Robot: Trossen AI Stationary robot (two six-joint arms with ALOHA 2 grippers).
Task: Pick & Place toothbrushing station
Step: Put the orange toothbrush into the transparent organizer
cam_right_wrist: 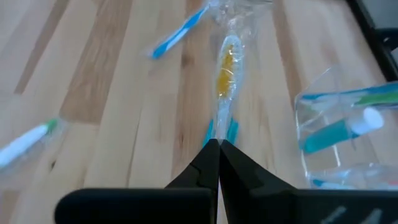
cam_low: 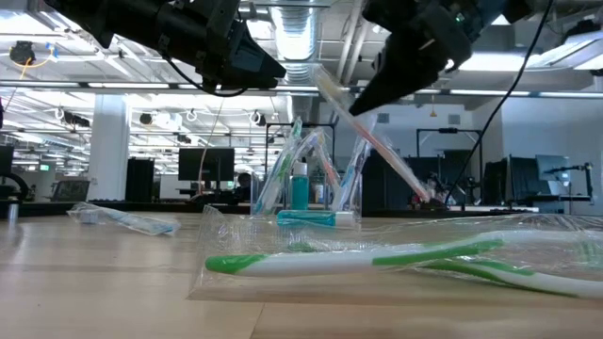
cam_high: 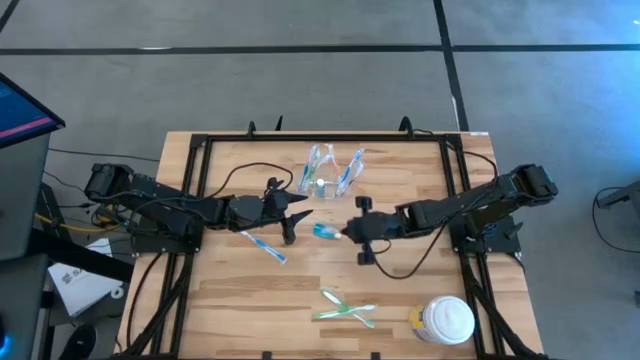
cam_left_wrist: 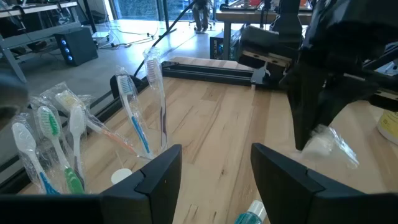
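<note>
The clear holder stands at the table's far middle with several wrapped toothbrushes and a teal tube upright in it; it also shows in the left wrist view. My right gripper is shut on a clear-wrapped toothbrush above the table, just near of the holder. My left gripper hangs open and empty to the left of it, facing it. A blue toothbrush lies flat on the table below my left gripper. Two green wrapped toothbrushes lie crossed near the front edge. My right gripper pinches the wrapped toothbrush between its two fingers near its bristled head. The fingers slope down from the table's right and lie along the brush, which reaches on past the fingertips toward the left. The brush is tilted and lifted clear of the table.
A white round lidded jar stands at the front right corner. A black frame rail runs along the table's far side and down both sides. A small teal bottle lies between the holder and the green toothbrushes.
</note>
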